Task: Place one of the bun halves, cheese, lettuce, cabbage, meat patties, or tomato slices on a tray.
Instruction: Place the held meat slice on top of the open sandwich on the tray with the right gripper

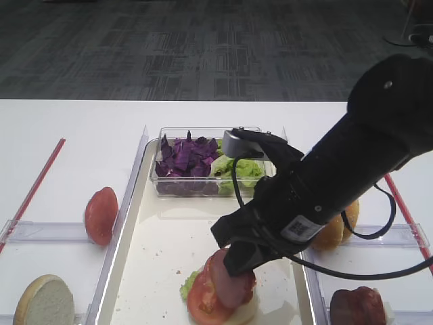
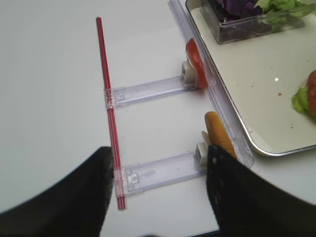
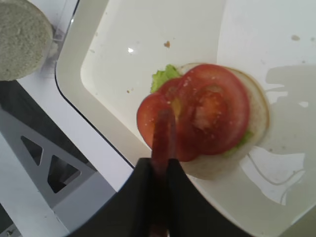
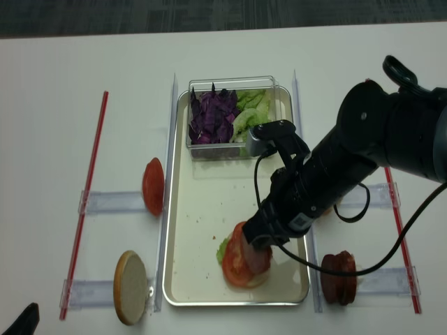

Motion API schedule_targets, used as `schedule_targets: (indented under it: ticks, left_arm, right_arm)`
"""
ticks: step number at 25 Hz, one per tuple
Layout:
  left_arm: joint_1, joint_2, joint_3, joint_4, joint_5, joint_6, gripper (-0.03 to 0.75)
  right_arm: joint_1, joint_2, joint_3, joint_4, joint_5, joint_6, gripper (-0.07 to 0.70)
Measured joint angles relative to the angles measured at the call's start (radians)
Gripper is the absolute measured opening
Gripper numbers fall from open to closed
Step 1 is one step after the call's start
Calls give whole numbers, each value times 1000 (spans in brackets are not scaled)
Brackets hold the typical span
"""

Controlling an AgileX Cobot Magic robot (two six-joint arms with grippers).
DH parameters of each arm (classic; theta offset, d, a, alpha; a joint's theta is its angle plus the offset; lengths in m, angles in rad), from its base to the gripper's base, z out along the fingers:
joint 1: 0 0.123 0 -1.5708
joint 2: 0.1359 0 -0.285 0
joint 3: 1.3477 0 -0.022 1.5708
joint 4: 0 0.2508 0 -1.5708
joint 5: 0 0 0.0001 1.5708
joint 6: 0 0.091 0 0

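The cream tray (image 1: 169, 237) lies in the middle of the table. Near its front edge sits a pale bun half (image 3: 256, 113) with lettuce (image 3: 163, 79) and two overlapping tomato slices (image 3: 212, 113) on top. My right gripper (image 1: 237, 267) hangs just above this stack, shut on a meat patty (image 1: 226, 281) that stands on edge; the right wrist view shows the patty (image 3: 162, 138) as a thin strip between the jaws. Left of the tray my left gripper (image 2: 158, 197) hovers open over the table, holding nothing.
A clear box (image 4: 230, 115) of purple cabbage (image 4: 213, 115) and lettuce stands at the tray's far end. Clear holders left of the tray carry a tomato slice (image 1: 101, 215) and a bun half (image 1: 46, 300). On the right are a bun half (image 1: 338, 230) and meat patties (image 4: 339, 276). Red strips (image 2: 106, 98) edge the area.
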State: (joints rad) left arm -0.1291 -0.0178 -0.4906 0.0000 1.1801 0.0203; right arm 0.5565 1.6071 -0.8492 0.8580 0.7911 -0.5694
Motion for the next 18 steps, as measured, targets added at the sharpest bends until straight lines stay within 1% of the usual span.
schedule_targets:
  ticks: [5,10,18]
  left_arm:
    - [0,0,0,0,0,0,383]
    - [0,0,0,0,0,0,383]
    - [0,0,0,0,0,0,383]
  right_arm:
    - [0,8,0,86,0,-81,95]
    - [0,37,-1,152,0,-136,95]
    - [0,95,-1,180,4,-173,95]
